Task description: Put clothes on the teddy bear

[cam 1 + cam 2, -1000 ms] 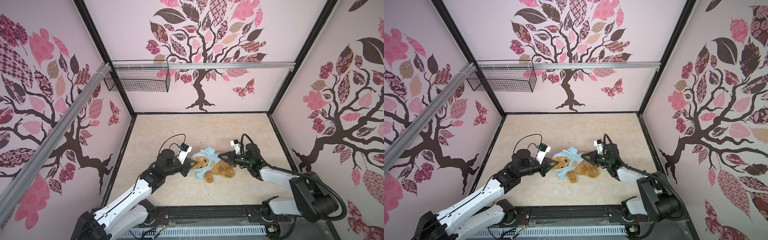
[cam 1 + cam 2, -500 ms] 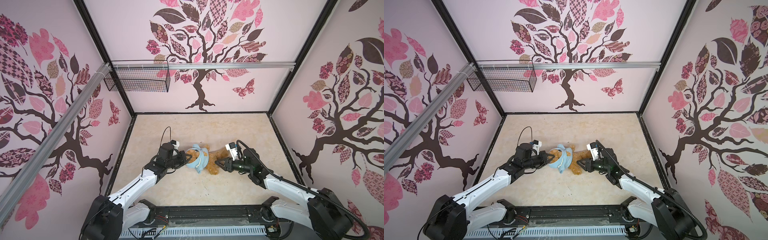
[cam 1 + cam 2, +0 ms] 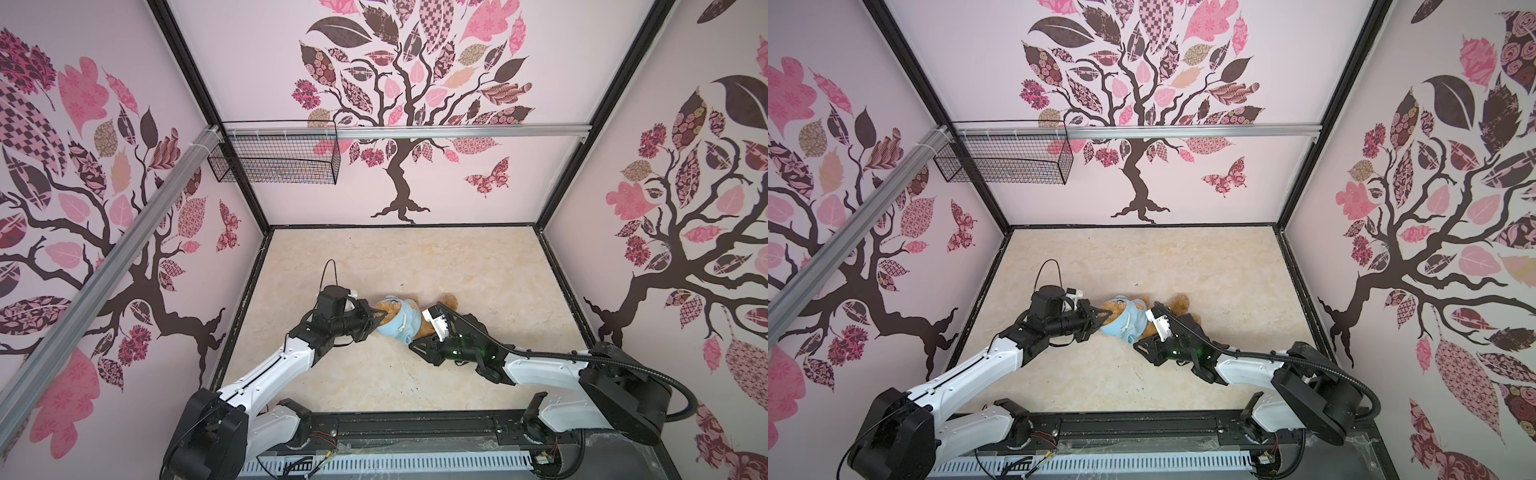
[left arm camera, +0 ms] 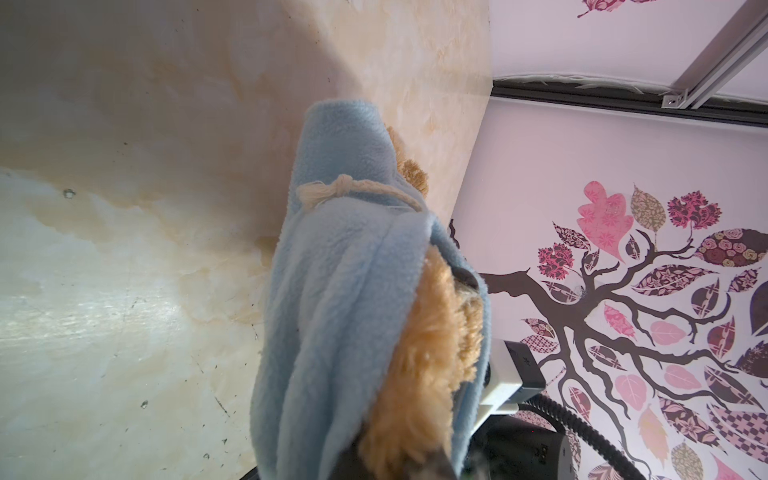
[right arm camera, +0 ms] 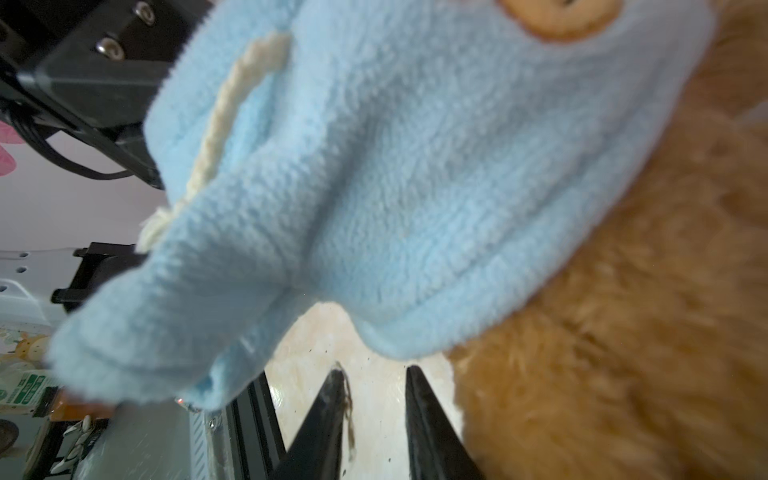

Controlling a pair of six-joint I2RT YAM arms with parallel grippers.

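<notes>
- The teddy bear (image 3: 448, 300) lies low across the middle of the marble-patterned table (image 3: 457, 266), between the two arms. Its head points toward the left arm. The light blue hoodie (image 3: 401, 323) sits round its head and upper body, and its legs are bare.
- The left gripper (image 3: 377, 319) is closed tight at the head end, pinching golden fur beside the hood's edge. It cannot be told whether fleece is caught too.
- The right gripper (image 5: 376, 399) has its fingers apart with nothing between them, just under the hoodie's hem and beside the bear's belly.
- The bear should feel light, soft and squashy. Its curly pile gives under a pinch, and the body would likely sag from a single hold. A stubby limb or an ear looks like a surer grip than the round belly.
- The hoodie is thick, napped fleece, limp and not slippery. Its stitched hem and the cuff of the floppy sleeve (image 5: 137, 332), which looks empty, are the likeliest edges to pinch.
- A cream twisted drawstring (image 4: 361, 192) ends in a frayed knot. An orange bear-face patch (image 5: 557, 16) marks the front.
</notes>
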